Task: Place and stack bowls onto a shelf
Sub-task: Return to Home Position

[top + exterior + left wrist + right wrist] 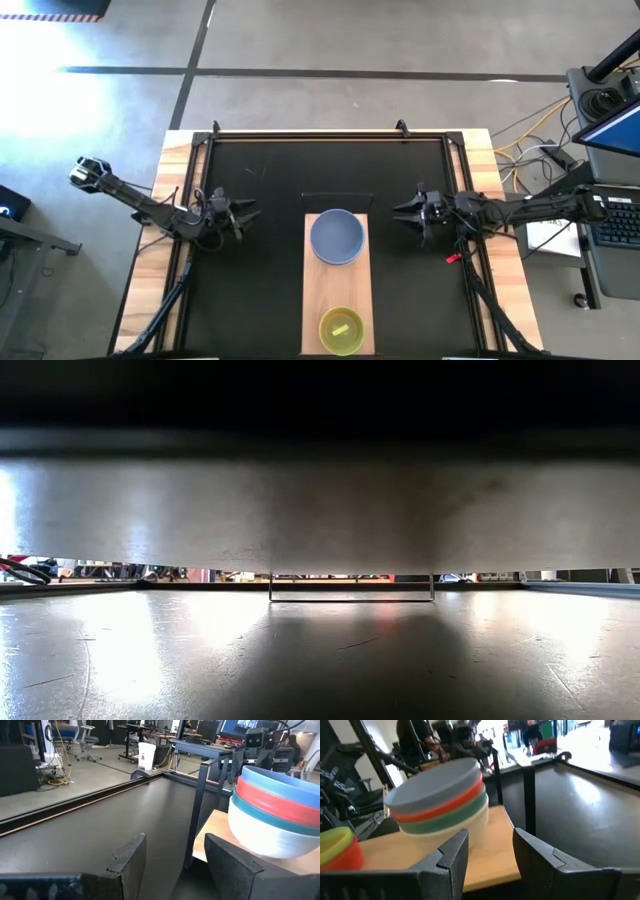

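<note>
While you send both arms home, your left claw (250, 212), the large stack (337, 237) and your right claw (400, 213) lie in one line.
Each claw gapes wide and empty, the right one nearer the stack; the shelf (337, 285) beneath runs lengthwise across that line. Whatever lies under the yellow bowl (341, 330) is hidden from above.

The shelf (390, 852) just ahead of the right gripper (490, 837) is pale bare wood, smooth and matt, with a light grain; the stacked bowls (440, 800) on it are smooth plastic with a soft satin sheen; the white bowl (270, 837) beside the left gripper (176, 842) shines slightly more; both grippers' fingers (130, 865) look like matt dark plastic, roughish at the edges; the black tabletop (100, 830) beneath them is smooth and dully reflective.
</note>
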